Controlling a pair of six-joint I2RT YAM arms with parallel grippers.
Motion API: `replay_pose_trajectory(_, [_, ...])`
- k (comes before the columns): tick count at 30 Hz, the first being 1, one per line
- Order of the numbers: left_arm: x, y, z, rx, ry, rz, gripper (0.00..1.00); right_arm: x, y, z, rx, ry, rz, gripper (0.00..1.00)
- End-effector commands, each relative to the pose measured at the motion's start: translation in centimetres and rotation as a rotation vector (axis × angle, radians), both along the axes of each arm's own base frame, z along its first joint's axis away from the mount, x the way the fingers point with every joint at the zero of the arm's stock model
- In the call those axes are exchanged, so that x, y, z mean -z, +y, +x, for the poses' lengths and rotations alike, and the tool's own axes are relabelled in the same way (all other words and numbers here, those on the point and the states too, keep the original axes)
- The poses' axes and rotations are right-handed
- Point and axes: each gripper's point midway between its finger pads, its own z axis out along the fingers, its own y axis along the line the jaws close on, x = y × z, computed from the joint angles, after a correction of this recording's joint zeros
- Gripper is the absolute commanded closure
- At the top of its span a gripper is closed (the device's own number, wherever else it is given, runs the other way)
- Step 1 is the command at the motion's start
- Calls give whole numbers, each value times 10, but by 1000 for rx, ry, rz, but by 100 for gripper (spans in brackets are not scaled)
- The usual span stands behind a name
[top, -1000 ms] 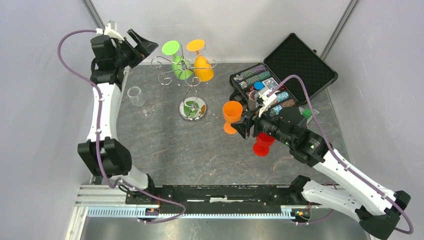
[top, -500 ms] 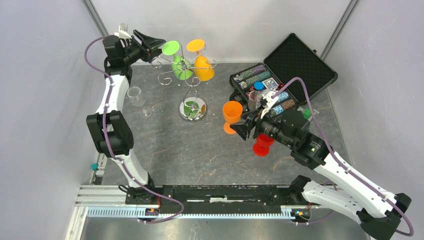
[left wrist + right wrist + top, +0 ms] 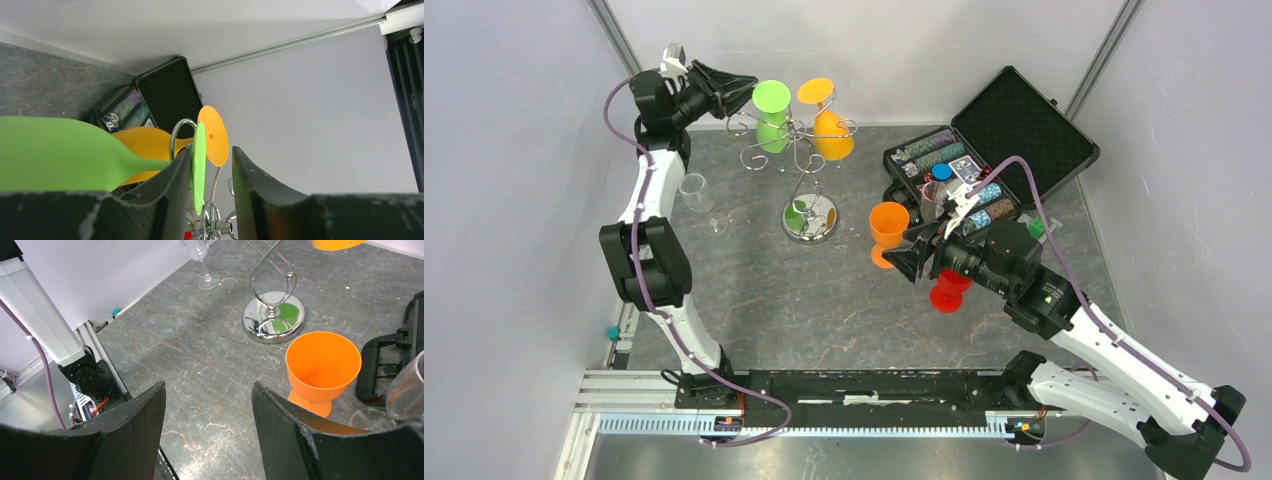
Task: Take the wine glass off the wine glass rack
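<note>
The wine glass rack [image 3: 796, 130] is a chrome wire stand on a round shiny base [image 3: 810, 218]. A green wine glass [image 3: 772, 132] hangs upside down from it, beside a yellow-orange one [image 3: 832, 135]. My left gripper [image 3: 746, 85] is high at the back left, with its jaws either side of the green foot [image 3: 199, 170]. The disc lies against the left finger [image 3: 172, 190], and a gap shows to the right finger [image 3: 250, 185]. My right gripper [image 3: 909, 262] hovers open over the table with nothing in it [image 3: 209, 385].
An orange cup [image 3: 888, 225] stands upright just left of the right gripper, a red glass [image 3: 949, 290] under that arm. A clear glass [image 3: 694, 190] stands at the left. An open black case [image 3: 1024, 125] of chips lies at the back right.
My left gripper swung right to the green glass's foot and its jaws narrowed around it. The green glass shifted slightly left on the rack. The right arm barely moved.
</note>
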Motion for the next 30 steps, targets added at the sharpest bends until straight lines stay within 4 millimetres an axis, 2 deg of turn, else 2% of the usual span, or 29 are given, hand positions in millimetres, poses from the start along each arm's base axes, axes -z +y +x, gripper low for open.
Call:
replay_pose_trajectory(1, [-1,-8,-7,53,2,-12,59,-13,0,-1,-3,-33,45,32])
replay_pose_trajectory(9, [22,-8,-6,51,40,47,61,-10,-1,-1,3,-32,43,32])
replay_pose_trajectory(11, [23,-9,-7,56,43,48,66,-9,-1,0,5,-31,43,32])
replay_pose_trajectory(15, [21,-9,-8,51,40,47,83,-9,-1,0,7,-32,40,32])
replay_pose_trajectory(19, [12,-9,-10,51,23,47,97,-8,-2,0,9,-32,41,32])
replay_pose_trajectory(23, [-2,-10,-12,48,-7,27,98,-8,-3,0,13,-33,41,32])
replay_pose_trajectory(30, [-55,-8,-20,38,-142,-142,98,-9,-4,0,18,-35,45,32])
